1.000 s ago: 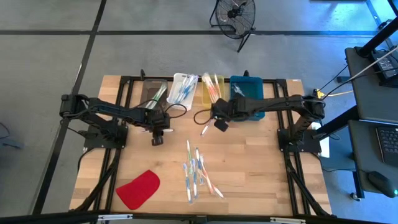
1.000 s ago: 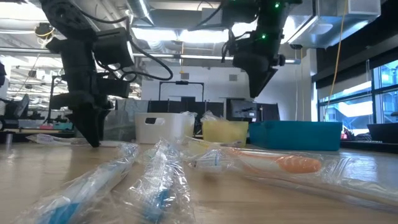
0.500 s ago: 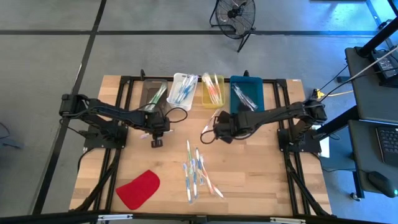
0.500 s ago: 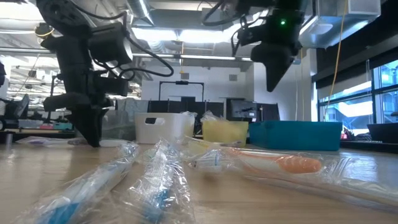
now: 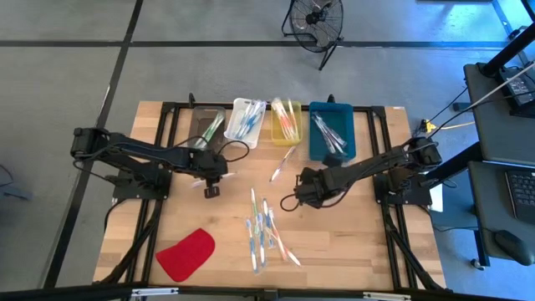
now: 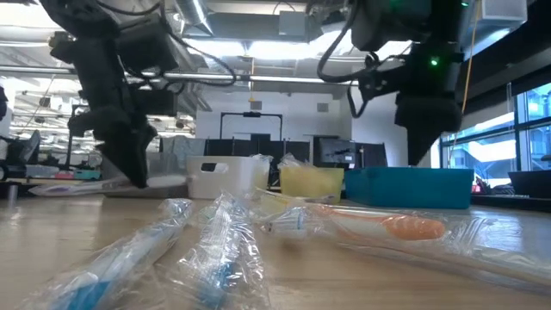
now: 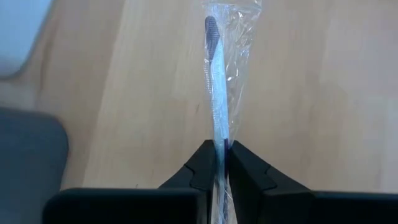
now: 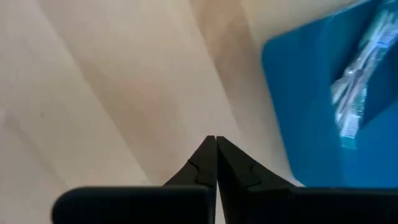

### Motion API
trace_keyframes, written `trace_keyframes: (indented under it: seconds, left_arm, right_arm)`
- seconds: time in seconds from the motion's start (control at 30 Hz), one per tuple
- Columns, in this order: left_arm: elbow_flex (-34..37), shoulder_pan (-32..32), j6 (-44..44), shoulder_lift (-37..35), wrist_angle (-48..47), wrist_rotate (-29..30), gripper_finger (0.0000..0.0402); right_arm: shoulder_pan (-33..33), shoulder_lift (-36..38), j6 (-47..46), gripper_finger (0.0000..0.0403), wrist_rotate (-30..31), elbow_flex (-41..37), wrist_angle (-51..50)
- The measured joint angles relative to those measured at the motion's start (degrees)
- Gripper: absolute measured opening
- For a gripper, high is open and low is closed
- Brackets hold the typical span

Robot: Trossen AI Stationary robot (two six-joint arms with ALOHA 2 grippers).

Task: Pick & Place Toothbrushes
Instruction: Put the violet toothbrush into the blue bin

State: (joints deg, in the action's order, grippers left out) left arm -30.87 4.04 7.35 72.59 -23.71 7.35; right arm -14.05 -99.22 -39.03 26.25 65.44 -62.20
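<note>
Pinching a wrapped toothbrush (image 7: pixel 217 93) between its two dark fingers (image 7: pixel 202 168), the left gripper (image 5: pixel 211 189) hangs just above the wooden table (image 5: pixel 368 242) just in front of the grey bin (image 5: pixel 203 125); the brush's dark bristle head and clear wrapper run straight out ahead of the fingertips, held up off the wood

Clenched on nothing, the right gripper (image 5: pixel 308 194) hangs over bare wood with its fingers (image 8: pixel 205 163) pressed flat together; the blue bin (image 5: pixel 316 144), holding wrapped brushes, lies just beyond it

Between the two grippers, and nearer the table's front edge than either, a loose cluster of wrapped toothbrushes (image 5: pixel 263 234) lies scattered on the wood, filling the foreground of the low view (image 6: pixel 215 250). One single brush (image 5: pixel 282 162) lies apart, behind the right gripper and close to the yellow bin (image 5: pixel 277 132). The white bin (image 5: pixel 237 109) also holds brushes. A flat red piece (image 5: pixel 185 253) lies in front of the left gripper, toward the table's front corner
</note>
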Motion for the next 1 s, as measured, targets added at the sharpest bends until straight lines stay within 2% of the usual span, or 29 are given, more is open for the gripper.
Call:
trace_keyframes:
  seconds: [0.23, 0.5, 1.0]
  left_arm:
    - [-0.1, 0.0, 0.9, -3.0, 5.0, -1.6, 0.0026]
    - [-0.2, -1.6, 0.5, -3.3, 18.0, -2.4, 0.0026]
    - [-0.2, -5.4, -0.6, -3.2, 33.2, -1.7, 0.0026]
  right_arm:
    - [-2.9, 0.6, -0.9, 0.0003, -0.4, -4.1, 5.4]
    - [-5.2, 4.5, 0.6, 0.0003, -1.6, -9.5, 23.5]
    - [-5.9, 4.8, 17.3, 0.0026, -1.6, -9.9, 55.7]
